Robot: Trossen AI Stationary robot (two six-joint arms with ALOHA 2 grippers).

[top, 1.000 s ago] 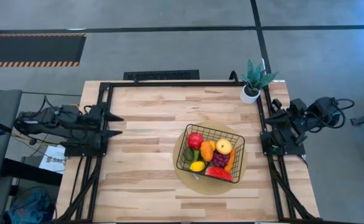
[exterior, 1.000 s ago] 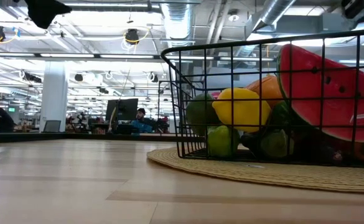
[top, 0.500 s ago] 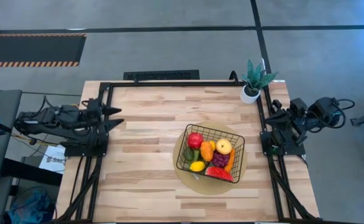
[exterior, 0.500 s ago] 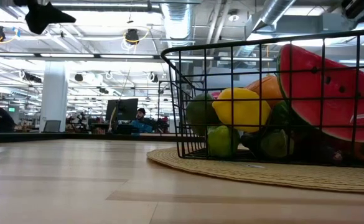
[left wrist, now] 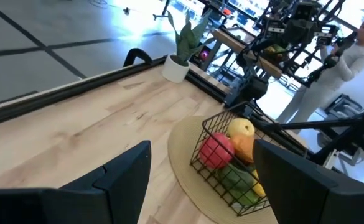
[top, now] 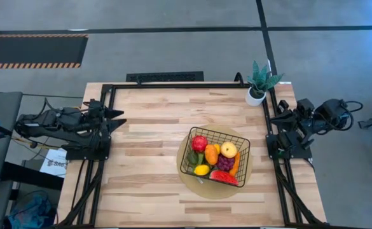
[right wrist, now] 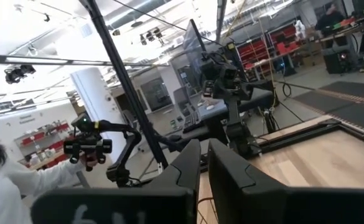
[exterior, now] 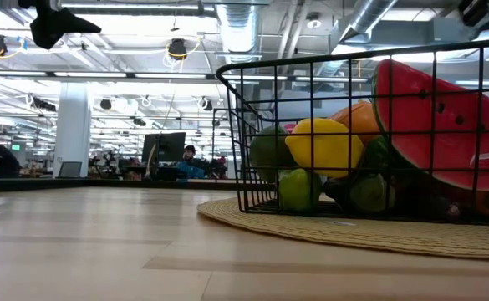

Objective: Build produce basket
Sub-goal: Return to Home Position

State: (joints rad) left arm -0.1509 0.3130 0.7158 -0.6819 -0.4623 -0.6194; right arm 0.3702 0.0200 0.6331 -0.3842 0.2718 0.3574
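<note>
On mat [top: 200, 189]: basket [top: 184, 160] holds produce [top: 228, 150]; left gripper [top: 123, 117], right gripper [top: 273, 119] flank table [top: 147, 159].

The basket [exterior: 242, 142] and its watermelon slice [exterior: 445, 125] run off the low view's right edge, and the produce [exterior: 369, 194] beneath lies half hidden behind upper pieces.

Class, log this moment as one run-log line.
left gripper open, left table edge | right gripper shut, right table edge | produce in basket | basket on round mat
</note>
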